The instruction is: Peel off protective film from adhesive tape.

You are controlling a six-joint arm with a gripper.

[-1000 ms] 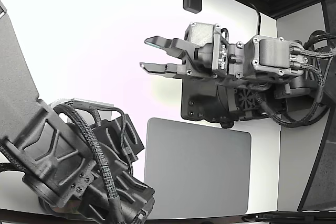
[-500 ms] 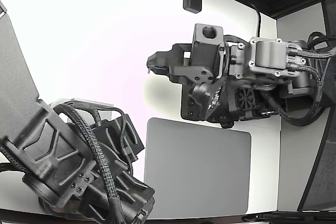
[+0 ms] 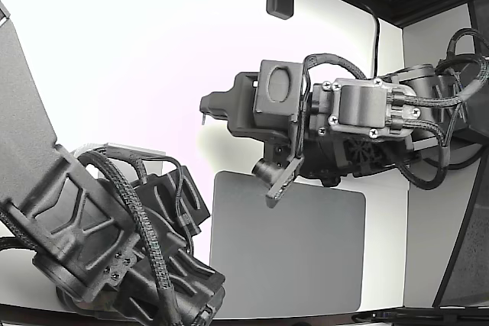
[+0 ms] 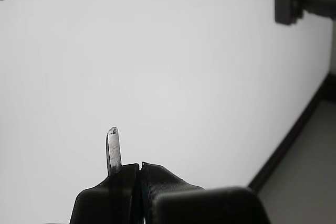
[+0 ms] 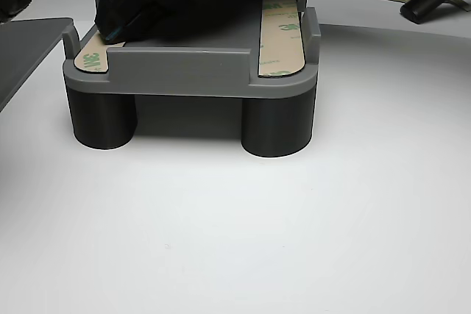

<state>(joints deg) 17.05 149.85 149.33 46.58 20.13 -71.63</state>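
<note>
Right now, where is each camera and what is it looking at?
Exterior view: above, looking down at the white table, grey mat and both arms.
Wrist view: rides the arm, looking past the shut gripper, which pinches a thin strip.
Other view: low, facing the grey fixture with tape strips.
Exterior and wrist views share that gripper.

— What do the tape strips look like?

— Two tan strips with green 3M print lie flat on a grey fixture (image 5: 184,71). One tape strip (image 5: 282,31) runs along its 3 o'clock edge in the other view; a second strip (image 5: 94,54) sits at 9 o'clock, mostly hidden under a dark part.

— And the film?

— A thin pale sliver (image 4: 113,150) stands upright, pinched at its lower end, in the wrist view.
</note>
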